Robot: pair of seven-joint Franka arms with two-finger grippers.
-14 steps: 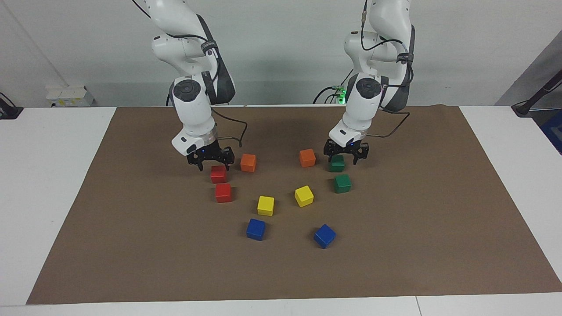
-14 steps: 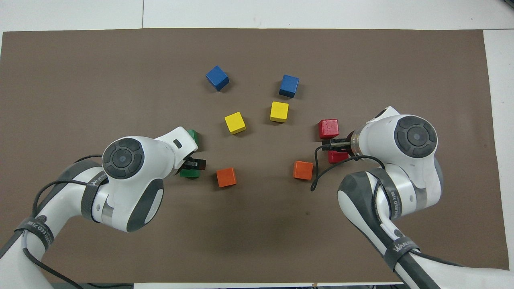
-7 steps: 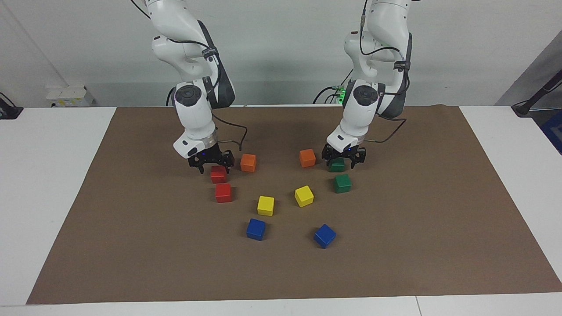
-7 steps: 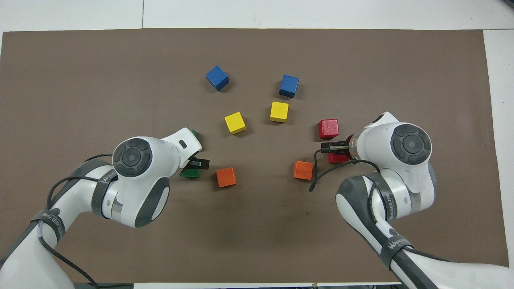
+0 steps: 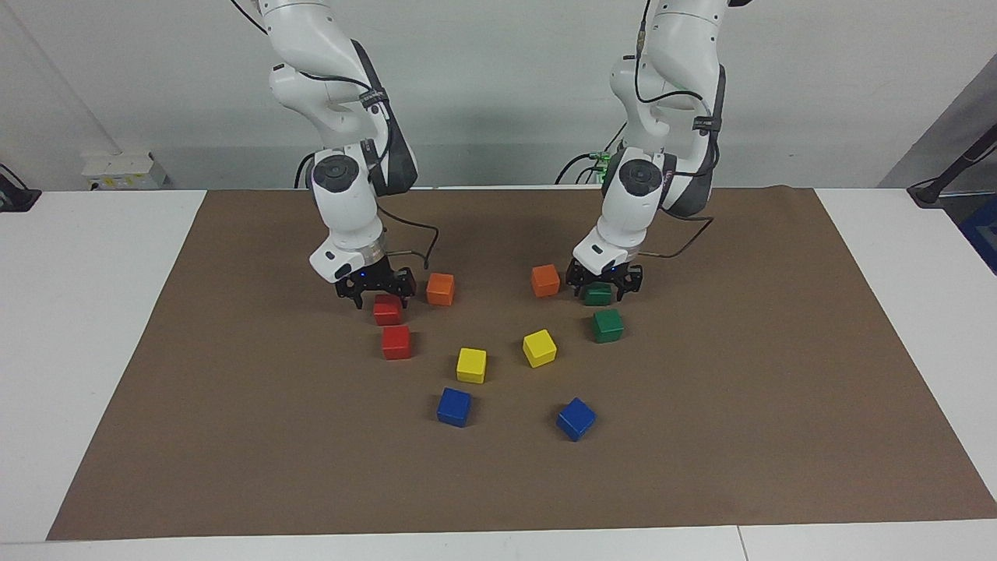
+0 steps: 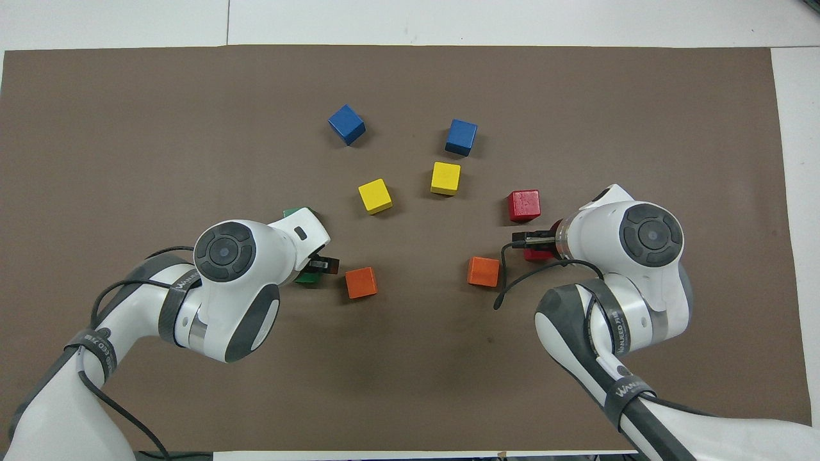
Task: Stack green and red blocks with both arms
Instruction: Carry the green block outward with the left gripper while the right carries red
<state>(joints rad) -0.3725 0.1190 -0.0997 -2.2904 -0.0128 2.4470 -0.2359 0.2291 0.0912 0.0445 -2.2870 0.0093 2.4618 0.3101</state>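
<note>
Two red blocks lie toward the right arm's end of the mat, one [image 5: 387, 309] nearer to the robots than the other [image 5: 396, 342]. My right gripper [image 5: 382, 300] is open and low over the nearer red block, with a finger on either side of it. Two green blocks lie toward the left arm's end, one [image 5: 598, 294] nearer to the robots than the other [image 5: 607, 325]. My left gripper [image 5: 601, 294] is open and straddles the nearer green block. In the overhead view the arms hide most of the nearer red block [image 6: 537, 255] and nearer green block [image 6: 307, 278].
Two orange cubes [image 5: 440, 288] [image 5: 545, 280] sit just beside the grippers, toward the middle. Two yellow cubes [image 5: 471, 365] [image 5: 539, 347] and two blue cubes [image 5: 453, 407] [image 5: 576, 418] lie farther from the robots. All rest on a brown mat [image 5: 779, 389].
Both grippers have come down lower around the nearer red and nearer green blocks. No block has moved.
</note>
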